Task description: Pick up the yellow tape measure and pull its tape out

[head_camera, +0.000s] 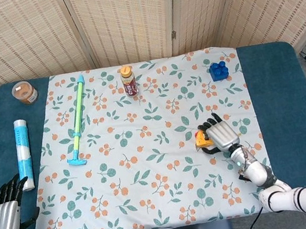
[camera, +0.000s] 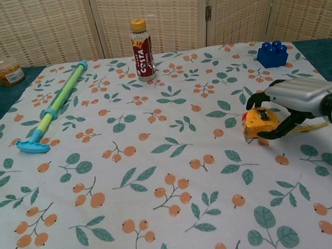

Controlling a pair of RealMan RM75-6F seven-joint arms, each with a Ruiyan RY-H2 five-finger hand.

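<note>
The yellow tape measure [head_camera: 202, 138] [camera: 259, 122] stands on the flowered cloth, right of centre. My right hand [head_camera: 222, 134] [camera: 296, 96] is wrapped over it from the right. The fingers curl round its far side and the thumb presses its near lower edge, so the hand grips it while it still rests on the cloth. A thin yellow strip shows under the hand on the right. My left hand [head_camera: 2, 209] shows only in the head view, at the table's front left corner, with fingers apart and nothing in it.
A brown drink bottle [head_camera: 129, 81] [camera: 141, 41] stands at the back centre and a blue brick [head_camera: 218, 70] [camera: 272, 53] at the back right. A green and blue stick [head_camera: 77, 120] lies on the left, with a jar [head_camera: 24, 92] and a light blue roll [head_camera: 23, 154] beyond it.
</note>
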